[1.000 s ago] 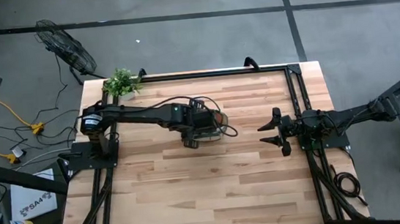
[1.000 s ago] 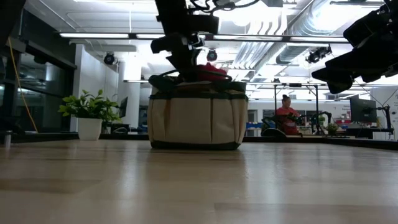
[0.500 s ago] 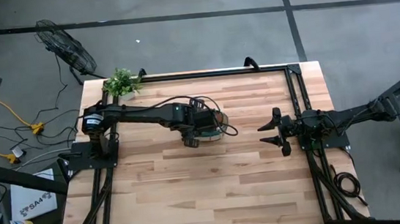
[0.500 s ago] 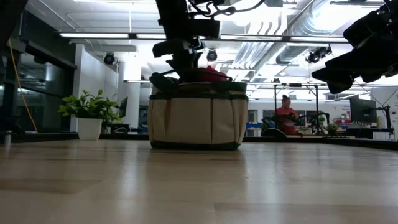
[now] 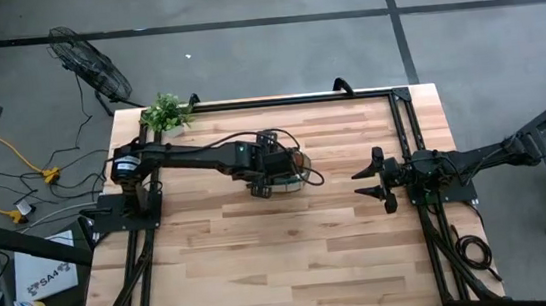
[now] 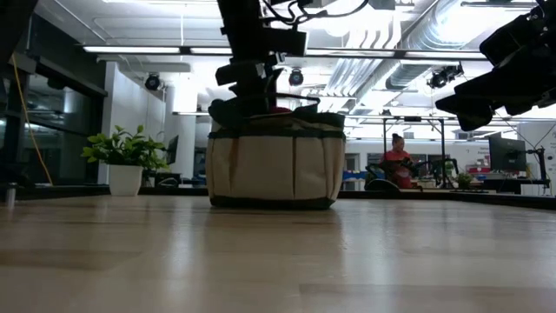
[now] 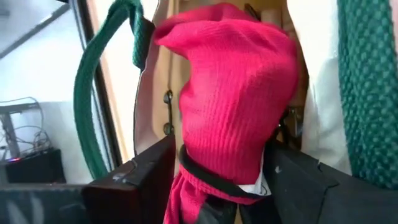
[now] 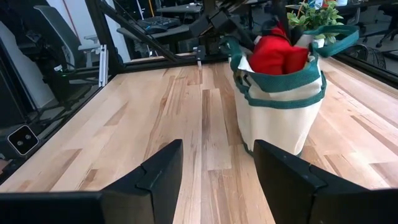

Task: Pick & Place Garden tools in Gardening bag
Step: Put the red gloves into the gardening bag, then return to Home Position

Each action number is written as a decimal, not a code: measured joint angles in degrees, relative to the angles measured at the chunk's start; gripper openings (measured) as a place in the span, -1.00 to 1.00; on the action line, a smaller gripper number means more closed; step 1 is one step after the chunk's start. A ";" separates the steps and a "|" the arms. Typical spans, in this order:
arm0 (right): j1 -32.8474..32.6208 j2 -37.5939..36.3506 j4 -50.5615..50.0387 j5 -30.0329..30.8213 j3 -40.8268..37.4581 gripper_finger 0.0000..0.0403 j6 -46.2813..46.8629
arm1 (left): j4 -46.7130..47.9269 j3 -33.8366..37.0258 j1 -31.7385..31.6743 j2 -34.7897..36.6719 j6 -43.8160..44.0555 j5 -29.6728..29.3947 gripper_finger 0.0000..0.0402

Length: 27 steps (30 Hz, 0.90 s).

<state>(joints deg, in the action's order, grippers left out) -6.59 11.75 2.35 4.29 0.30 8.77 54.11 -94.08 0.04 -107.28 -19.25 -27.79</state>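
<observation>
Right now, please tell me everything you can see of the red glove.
The red glove is of knitted fabric with a black band near one end. It sits in the open mouth of the gardening bag, bulging above the dark green rim. The left gripper is open, with the banded end between the dark fingers. In the right wrist view it shows as a red lump on top.

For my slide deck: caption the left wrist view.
Left hand is open around the red glove inside the open gardening bag.
</observation>
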 joint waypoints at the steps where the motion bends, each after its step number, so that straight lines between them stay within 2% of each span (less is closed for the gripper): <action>1: 0.00 0.00 0.00 0.00 0.00 -0.06 0.01 | -0.08 -0.05 0.10 0.08 0.00 -0.37 0.11; 12: 0.00 0.00 0.00 0.00 0.00 -0.06 -0.01 | 4.57 -7.14 1.34 0.41 1.73 -1.92 0.12; 18: 0.00 0.00 0.00 0.00 0.00 -0.06 0.00 | 5.76 -7.37 1.50 0.41 3.80 -1.75 0.09; 22: 0.00 0.00 -0.01 0.00 0.00 -0.06 0.01 | 5.96 -7.37 1.95 0.41 4.06 -4.52 -0.08; 27: 0.00 0.00 0.00 0.00 0.00 -0.06 -0.01 | 6.29 -7.41 2.99 1.93 5.88 -5.32 -0.42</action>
<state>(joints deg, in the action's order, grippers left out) -6.59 11.75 2.35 4.29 0.30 8.75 60.40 -101.50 3.03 -105.34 -13.37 -33.11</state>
